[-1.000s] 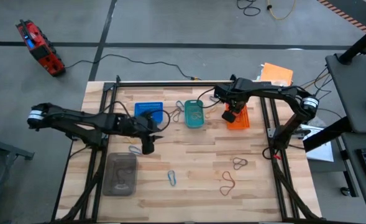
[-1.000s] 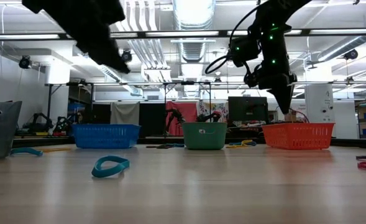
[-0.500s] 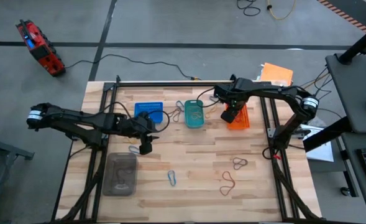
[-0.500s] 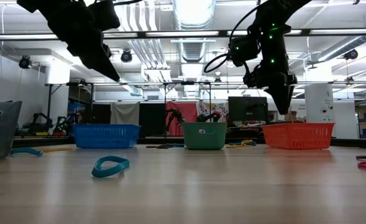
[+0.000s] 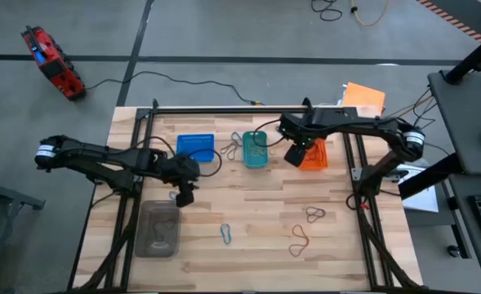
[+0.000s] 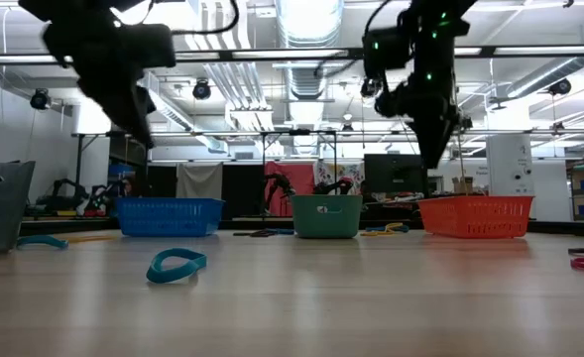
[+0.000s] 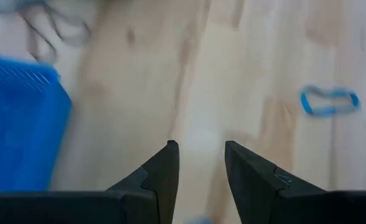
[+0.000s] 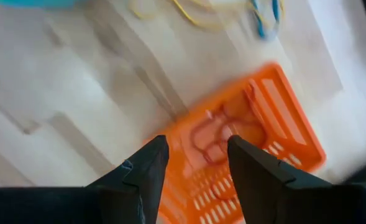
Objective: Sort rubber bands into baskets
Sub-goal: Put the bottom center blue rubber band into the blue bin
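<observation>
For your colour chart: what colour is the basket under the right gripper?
Orange basket, clearest in the right wrist view.

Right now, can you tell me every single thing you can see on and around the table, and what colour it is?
blue basket: one, blue, far side of the table, leftmost of three.
teal basket: one, teal, middle of the row.
orange basket: one, orange, right end of the row, red bands inside.
grey container: one, clear grey, near left part of the table.
blue rubber band: one, blue, near middle of the table.
red rubber bands: two loops, red-brown, near right part.
loose bands: a few, bluish, between blue and teal baskets.
red tool: one, red and black, on the floor, far left.
left gripper: open, empty, above the table near the grey container.
right gripper: open, empty, beside the orange basket.
</observation>
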Controlling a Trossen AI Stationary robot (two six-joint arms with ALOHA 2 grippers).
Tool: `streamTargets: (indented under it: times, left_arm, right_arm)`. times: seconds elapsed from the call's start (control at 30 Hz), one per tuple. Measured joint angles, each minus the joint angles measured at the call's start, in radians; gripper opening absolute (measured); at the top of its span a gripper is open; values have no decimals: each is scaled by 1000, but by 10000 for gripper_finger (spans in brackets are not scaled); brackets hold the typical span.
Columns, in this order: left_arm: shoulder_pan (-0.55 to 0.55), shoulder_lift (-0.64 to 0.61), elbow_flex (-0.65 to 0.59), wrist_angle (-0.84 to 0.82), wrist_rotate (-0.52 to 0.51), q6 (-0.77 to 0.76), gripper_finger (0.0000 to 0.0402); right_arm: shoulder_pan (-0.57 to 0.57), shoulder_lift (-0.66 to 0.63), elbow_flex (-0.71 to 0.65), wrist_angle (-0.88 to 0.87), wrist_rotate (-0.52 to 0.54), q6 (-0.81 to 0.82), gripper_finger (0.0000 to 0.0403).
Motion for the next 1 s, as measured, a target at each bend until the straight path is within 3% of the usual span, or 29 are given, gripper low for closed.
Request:
streamTargets:
  times: [0.27,0.43,0.67,1.0]
  left_arm:
    - [1,3,0,-164,10,-291,114]
    - [2,3,0,-196,-57,-451,114]
    - [12,11,0,-211,-164,-510,114]
    - [31,105,-1,-217,-171,-507,114]
  right_arm:
    - [131,-83,0,178,2,-12,150]
    - [188,-103,0,282,5,-49,148]
    - [229,-105,0,309,8,-58,148]
    - [247,-74,0,335,8,-54,148]
